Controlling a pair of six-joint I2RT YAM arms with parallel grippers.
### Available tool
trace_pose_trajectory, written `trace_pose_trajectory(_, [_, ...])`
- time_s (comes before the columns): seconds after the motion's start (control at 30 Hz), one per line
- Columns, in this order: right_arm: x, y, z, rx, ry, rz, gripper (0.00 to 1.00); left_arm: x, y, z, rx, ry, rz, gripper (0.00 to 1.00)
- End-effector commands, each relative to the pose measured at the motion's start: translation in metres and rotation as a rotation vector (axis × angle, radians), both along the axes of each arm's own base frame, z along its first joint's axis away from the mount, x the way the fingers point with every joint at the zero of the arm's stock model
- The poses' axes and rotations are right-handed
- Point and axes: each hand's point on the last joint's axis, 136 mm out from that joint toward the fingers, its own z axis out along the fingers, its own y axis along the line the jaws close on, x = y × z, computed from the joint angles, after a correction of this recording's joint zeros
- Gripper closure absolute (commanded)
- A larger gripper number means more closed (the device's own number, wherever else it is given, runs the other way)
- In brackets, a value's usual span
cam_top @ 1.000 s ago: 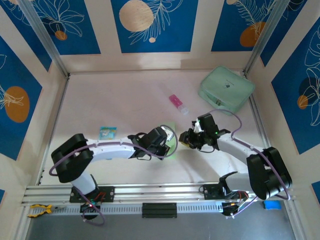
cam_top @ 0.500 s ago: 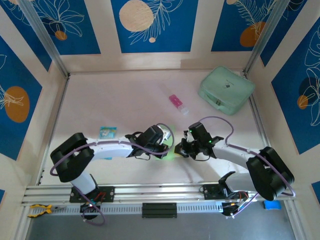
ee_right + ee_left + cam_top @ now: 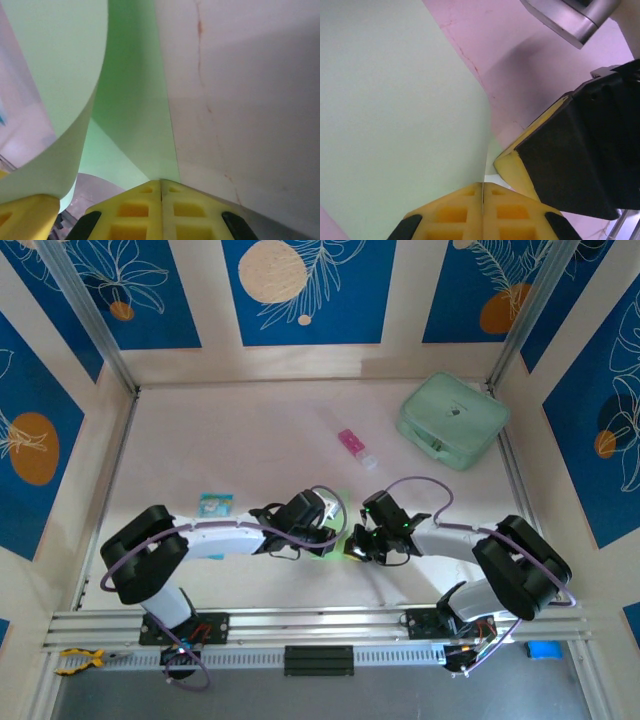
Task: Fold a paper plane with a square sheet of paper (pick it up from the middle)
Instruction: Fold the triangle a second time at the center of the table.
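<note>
Pinching the sheet of paper (image 3: 395, 100) tight in left gripper (image 3: 482, 202) and right gripper (image 3: 161, 200), tip beside tip, and bowing it up just ahead of both, probably to set a centre crease.

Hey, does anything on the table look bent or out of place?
The square sheet of paper is not flat: it bows up in a curl between the shut left gripper and right gripper. Nothing else stands out.
</note>
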Motion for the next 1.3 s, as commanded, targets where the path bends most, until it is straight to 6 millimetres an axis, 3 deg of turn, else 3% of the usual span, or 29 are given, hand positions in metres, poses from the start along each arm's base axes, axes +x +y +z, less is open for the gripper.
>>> trace_pose_trajectory(0.0, [-0.007, -0.026, -0.016, -0.129, 0.03, -0.008, 0.97, 0.002, 0.003, -0.003, -0.003, 0.023, 0.024, 0.93])
trace_pose_trajectory(0.23, [0.003, -0.024, -0.002, -0.124, -0.02, 0.005, 0.97, 0.006, 0.002, -0.008, -0.015, 0.054, 0.092, 0.93])
trace_pose_trajectory(0.47, [0.012, 0.005, 0.025, 0.022, -0.073, 0.007, 0.96, 0.007, 0.001, -0.01, -0.028, 0.063, 0.107, 0.92])
trace_pose_trajectory(0.7, [0.012, 0.013, 0.012, 0.039, -0.031, -0.002, 0.96, 0.006, -0.001, -0.011, -0.032, 0.07, 0.094, 0.89])
trace_pose_trajectory(0.87, [0.009, 0.007, -0.001, -0.008, 0.004, -0.012, 0.97, 0.006, -0.002, -0.011, -0.037, 0.077, 0.079, 0.84])
trace_pose_trajectory(1.27, [0.008, 0.002, -0.006, -0.027, 0.021, -0.008, 0.97, 0.007, -0.007, -0.007, -0.064, 0.089, 0.043, 0.84])
